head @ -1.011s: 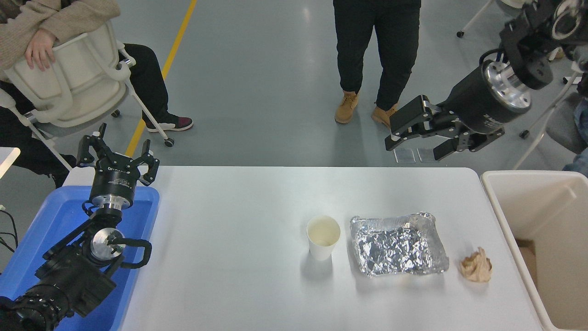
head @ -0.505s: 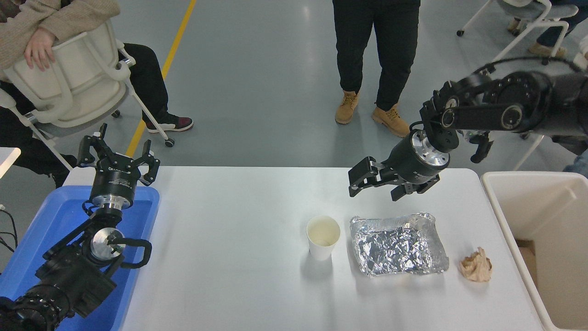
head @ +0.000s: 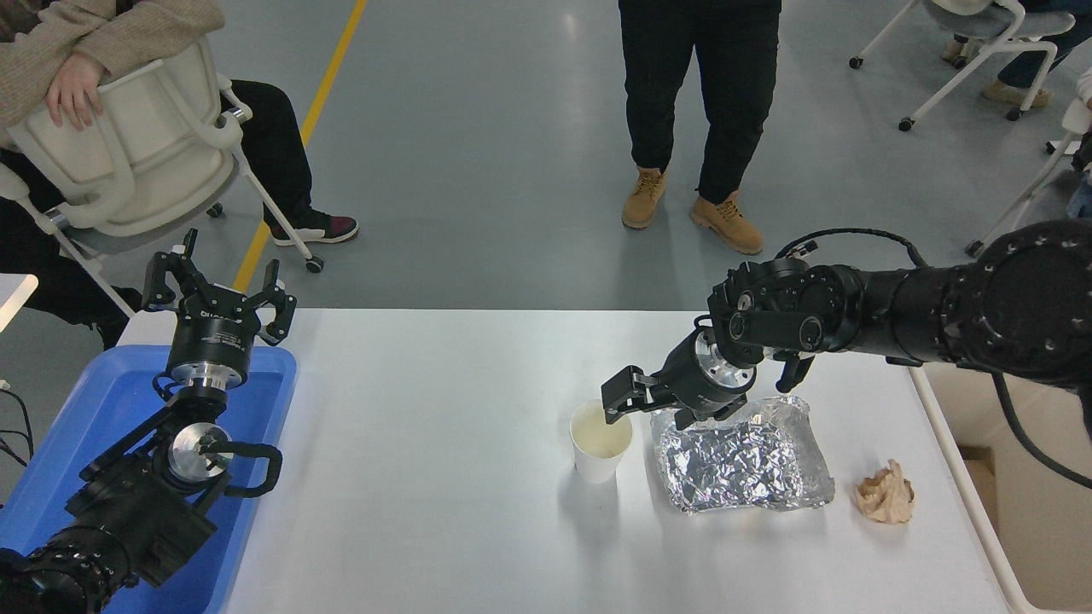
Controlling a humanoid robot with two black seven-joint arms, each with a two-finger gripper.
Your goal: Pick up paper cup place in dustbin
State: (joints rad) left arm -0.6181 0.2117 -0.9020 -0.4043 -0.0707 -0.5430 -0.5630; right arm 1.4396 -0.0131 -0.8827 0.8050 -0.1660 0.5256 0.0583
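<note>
Landmark: paper cup (head: 601,442). It stands upright on the white table (head: 426,512), mouth up, cream inside, apparently empty.

Nearest, far to the cup's left: left gripper (head: 220,294) parked over the blue tray (head: 102,401), fingers spread, holding nothing. No contents visible in the tray's uncovered part.

Just right of the cup: crumpled foil tray (head: 742,460), close beside it, apparently not touching. Nothing visible inside it. Further right, a tan paper ball (head: 885,493). Beyond that, at the table's right end, the dustbin (head: 981,512), partly hidden behind the right arm; contents cannot be judged.

Just behind the cup, over its far-right rim: right gripper (head: 648,409), jaws apart, nothing held. One finger (head: 620,399) overlaps the rim; contact uncertain.

Handling judgement: cup is light and thin-walled, crushes easily, tips at a nudge. Take hold at the upper wall under the rolled rim with gentle squeeze. Foil tray crowds the right side.

Furthest: a person standing (head: 695,85), another seated (head: 85,77) at far left.
</note>
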